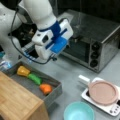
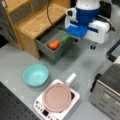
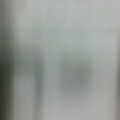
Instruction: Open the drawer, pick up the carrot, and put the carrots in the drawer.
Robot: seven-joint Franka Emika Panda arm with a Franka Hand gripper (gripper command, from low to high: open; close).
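Across both front views, the drawer [image 1: 53, 92] [image 2: 53, 53] stands open with the carrot [image 1: 46, 88] [image 2: 54, 44] inside; placing appears done. At 12 o'clock above it hangs the gripper [image 1: 51, 58] [image 2: 93, 46], its fingers fully open. Wrist view shows only grey blur.

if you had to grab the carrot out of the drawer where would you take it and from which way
Probably from straight above, closing across its stubby orange body. The carrot lies flat in the open drawer close behind the front panel, with the green vegetable next to it, so sideways approaches look blocked. The claw's tips are not visible in the wrist view.
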